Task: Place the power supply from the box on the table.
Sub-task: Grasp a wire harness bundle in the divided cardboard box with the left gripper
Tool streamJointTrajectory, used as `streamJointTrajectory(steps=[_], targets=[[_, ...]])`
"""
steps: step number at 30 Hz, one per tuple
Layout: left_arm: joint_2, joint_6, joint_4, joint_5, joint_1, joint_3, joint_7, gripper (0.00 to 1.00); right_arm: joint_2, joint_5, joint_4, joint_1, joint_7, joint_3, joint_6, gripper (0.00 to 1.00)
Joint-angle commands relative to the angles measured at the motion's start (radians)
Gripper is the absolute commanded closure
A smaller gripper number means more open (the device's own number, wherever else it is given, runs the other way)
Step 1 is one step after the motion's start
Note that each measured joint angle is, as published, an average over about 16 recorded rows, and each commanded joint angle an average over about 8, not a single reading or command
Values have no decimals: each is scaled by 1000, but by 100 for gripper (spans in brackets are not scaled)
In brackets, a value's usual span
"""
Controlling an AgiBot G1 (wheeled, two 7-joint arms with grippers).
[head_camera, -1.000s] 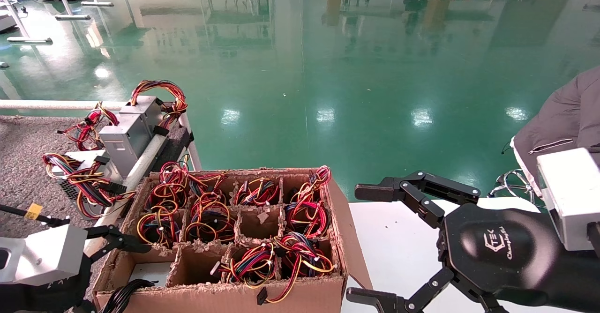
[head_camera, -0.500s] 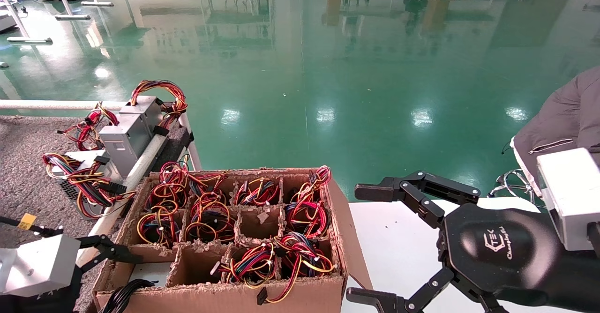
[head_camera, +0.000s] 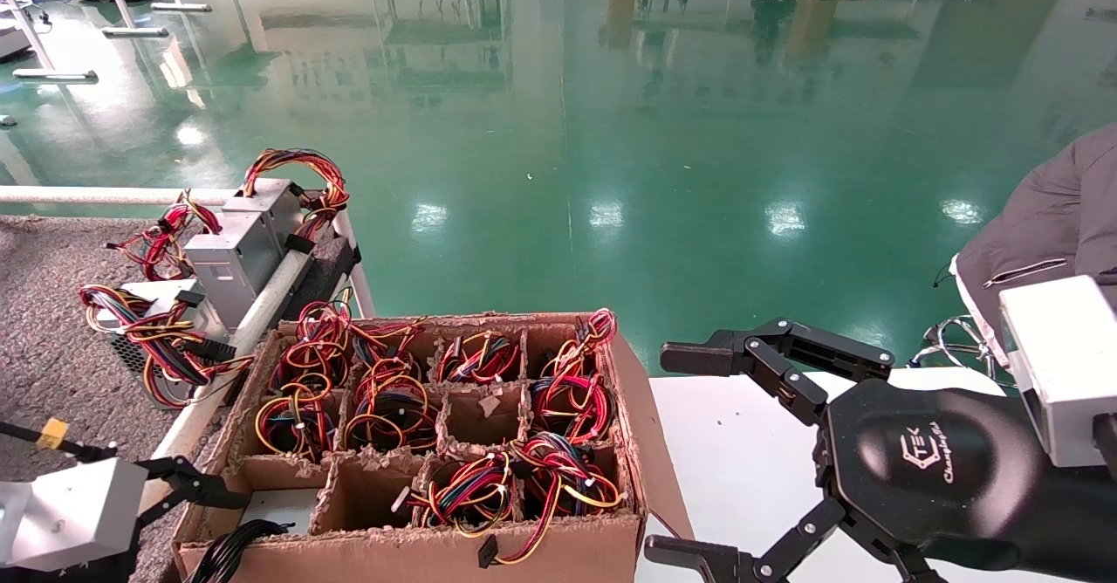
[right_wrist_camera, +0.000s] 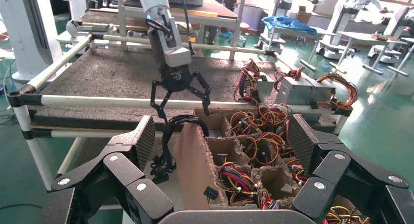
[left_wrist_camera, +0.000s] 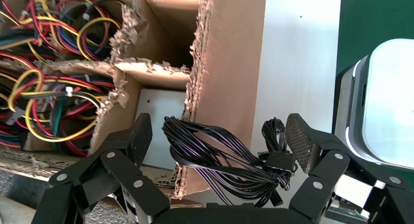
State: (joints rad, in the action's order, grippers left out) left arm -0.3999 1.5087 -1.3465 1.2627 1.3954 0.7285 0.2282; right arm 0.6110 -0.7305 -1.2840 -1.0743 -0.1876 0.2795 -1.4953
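Over the box's (head_camera: 558, 557) near-left cell my left gripper (left_wrist_camera: 219, 141) hangs spread, holding nothing, around the supply's cable (left_wrist_camera: 219, 160); loose loops may snag cardboard.

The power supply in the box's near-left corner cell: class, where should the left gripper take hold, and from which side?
Probably by the black cable bundle, from above. The power supply sits deep in its cell of the box, only its light grey top showing, while the bundle loops over the wall. The left gripper hangs open around it.
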Motion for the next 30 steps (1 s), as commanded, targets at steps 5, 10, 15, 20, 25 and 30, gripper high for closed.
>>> streamJointTrajectory(steps=[5,10,15,20,25,30], targets=[[-2,-16,-3,14,-18,9,-1,0,0,0,0,0,0,0,0,0],[-1,-26,-5,21,-27,12,-6,0,0,0,0,0,0,0,0,0],[2,-35,-7,29,-28,10,-11,0,0,0,0,0,0,0,0,0],[4,-43,-9,37,-24,7,-16,47,0,0,0,0,0,0,0,0],[4,-50,-10,46,-22,5,-22,100,0,0,0,0,0,0,0,0],[0,-56,-12,52,-21,4,-29,100,0,0,0,0,0,0,0,0]])
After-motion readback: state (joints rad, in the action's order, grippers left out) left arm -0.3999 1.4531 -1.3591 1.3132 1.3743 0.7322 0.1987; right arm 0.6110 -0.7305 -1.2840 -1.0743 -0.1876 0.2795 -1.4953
